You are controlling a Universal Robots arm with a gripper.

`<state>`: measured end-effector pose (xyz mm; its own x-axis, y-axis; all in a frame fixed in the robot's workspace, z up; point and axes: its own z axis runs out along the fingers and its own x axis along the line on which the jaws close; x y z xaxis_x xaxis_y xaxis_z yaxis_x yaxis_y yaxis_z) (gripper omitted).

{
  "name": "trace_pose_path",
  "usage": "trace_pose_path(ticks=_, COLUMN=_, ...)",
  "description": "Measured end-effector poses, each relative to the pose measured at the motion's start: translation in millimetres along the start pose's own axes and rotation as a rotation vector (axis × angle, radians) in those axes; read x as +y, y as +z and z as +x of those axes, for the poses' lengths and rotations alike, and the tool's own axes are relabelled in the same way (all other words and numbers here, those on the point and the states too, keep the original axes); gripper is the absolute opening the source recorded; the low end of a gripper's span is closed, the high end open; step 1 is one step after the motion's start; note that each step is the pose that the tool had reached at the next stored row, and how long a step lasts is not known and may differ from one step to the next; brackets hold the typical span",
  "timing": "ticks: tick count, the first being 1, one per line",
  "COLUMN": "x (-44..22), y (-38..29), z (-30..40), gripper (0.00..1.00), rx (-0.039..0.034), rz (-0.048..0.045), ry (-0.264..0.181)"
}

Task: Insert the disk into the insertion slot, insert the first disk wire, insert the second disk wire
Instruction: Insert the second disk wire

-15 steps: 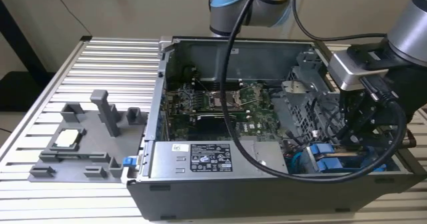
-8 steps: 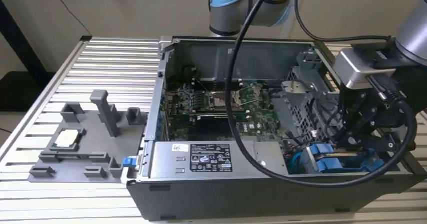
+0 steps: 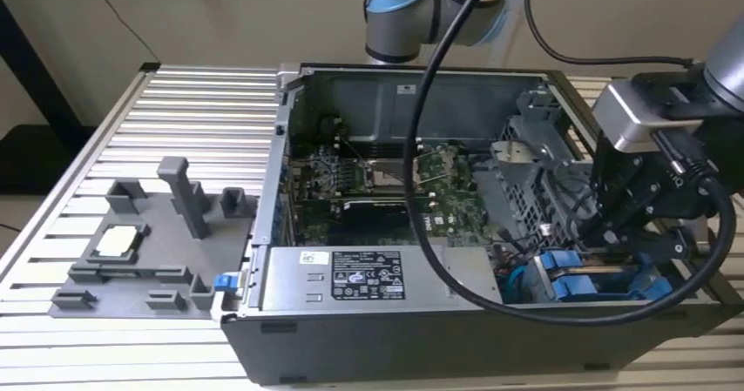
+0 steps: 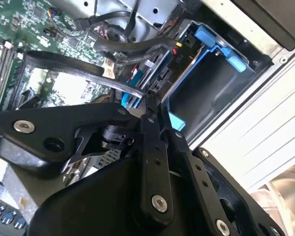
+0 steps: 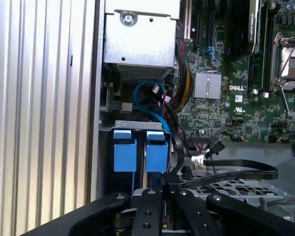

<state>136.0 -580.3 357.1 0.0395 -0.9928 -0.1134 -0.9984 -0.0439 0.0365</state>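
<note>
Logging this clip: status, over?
Gripper down at the drive bay, fingers closed. Blue disk carriers seated. Loose black cables beside the fingers.

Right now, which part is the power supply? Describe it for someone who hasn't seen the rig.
Start at the open computer case on the slatted table. Along its near edge in the exterior view, just below the green motherboard, lies a long grey metal box: the power supply. Unlike the blue drive carriers on the exterior view's right, it bears a black-and-white sticker.

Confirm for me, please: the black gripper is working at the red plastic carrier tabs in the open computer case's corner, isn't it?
Not quite: the plastic carrier tabs are bright blue, not red, as the first wrist view shows. The black gripper is indeed at them, in the open grey computer case's corner.
</note>
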Motion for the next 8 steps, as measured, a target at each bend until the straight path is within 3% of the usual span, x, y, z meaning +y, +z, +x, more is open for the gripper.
trace_pose_path(ticks=2, x=0.0, y=0.3, z=0.3, gripper=0.16, rx=-0.0139, rz=0.0012, ry=0.005)
trace_pose_path(ticks=8, x=-3.5, y=0.3, z=2.8, gripper=0.16, rx=-0.0164, rz=-0.0102, ry=0.010)
